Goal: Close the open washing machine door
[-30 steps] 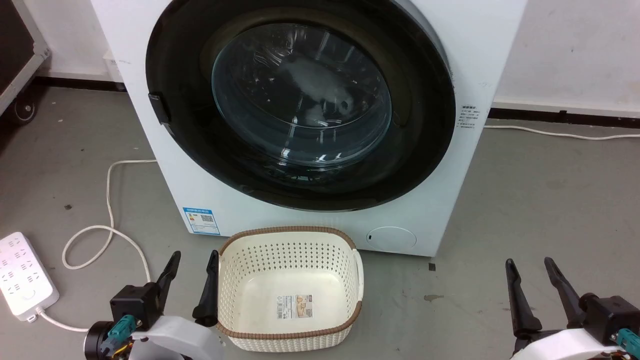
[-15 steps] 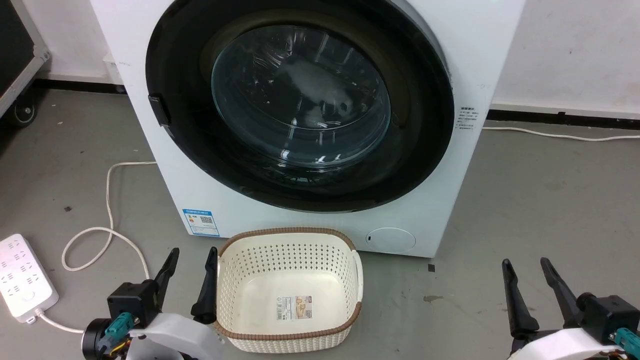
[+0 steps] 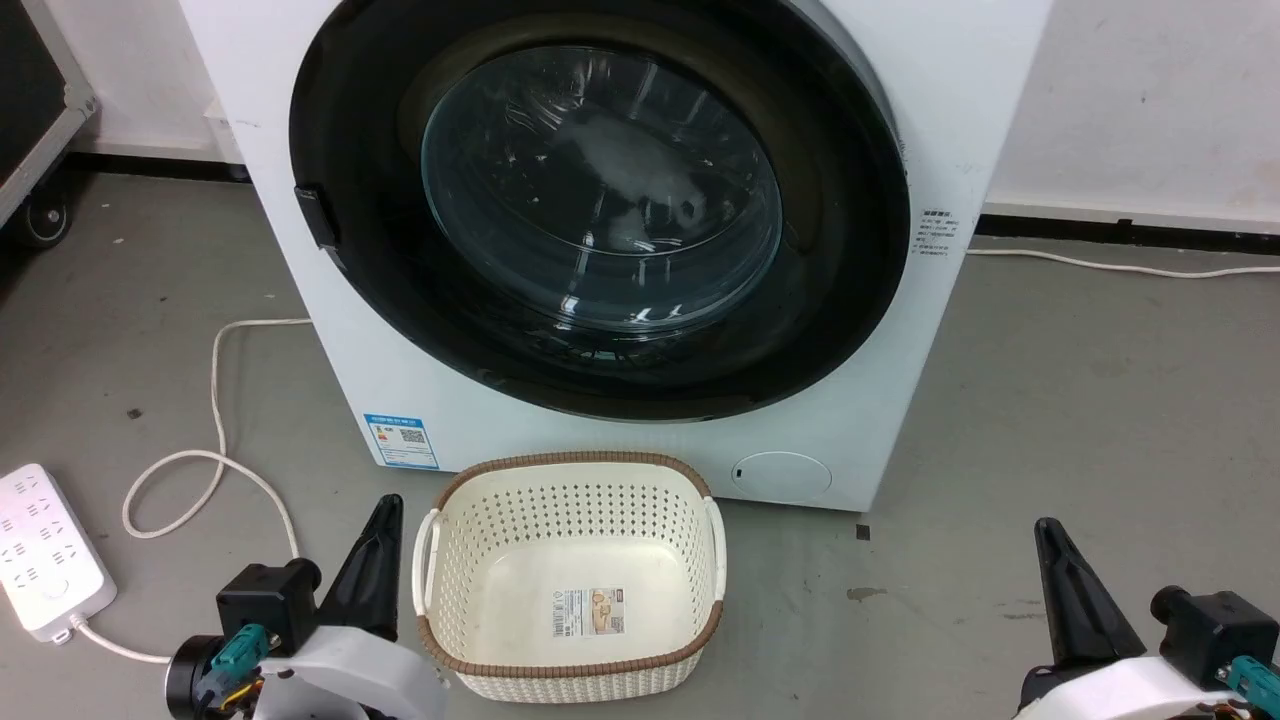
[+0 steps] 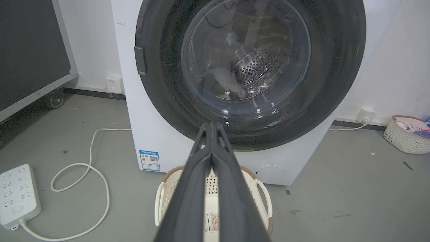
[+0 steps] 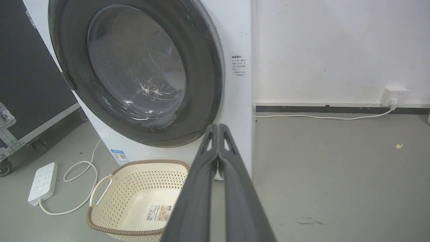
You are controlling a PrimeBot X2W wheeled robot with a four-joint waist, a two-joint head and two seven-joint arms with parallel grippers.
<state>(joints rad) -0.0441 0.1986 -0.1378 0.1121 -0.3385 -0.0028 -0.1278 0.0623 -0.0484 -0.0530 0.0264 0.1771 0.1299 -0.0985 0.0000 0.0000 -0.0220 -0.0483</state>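
The washing machine door (image 3: 600, 200) lies flat against the front of the white washing machine (image 3: 280, 200), its glossy black rim ringing the clear glass bowl; the steel drum shows through the glass in the left wrist view. The door (image 4: 248, 67) looks different from the two wrists. My left gripper (image 3: 385, 505) is shut and empty, low at the left beside the basket, its fingers (image 4: 212, 141) pressed together. My right gripper (image 3: 1045, 528) is shut and empty at the lower right, well away from the machine, fingers (image 5: 218, 141) touching.
A cream perforated basket (image 3: 570, 480) stands on the grey floor right before the machine. A white power strip (image 3: 45, 550) and its looping cable (image 3: 215, 400) lie at the left. A wheeled black case (image 4: 30, 50) is far left, another small basket (image 4: 408, 134) far right.
Both grippers have gone from open to shut. The arms and the door stay where they were; the head view shifted only slightly.
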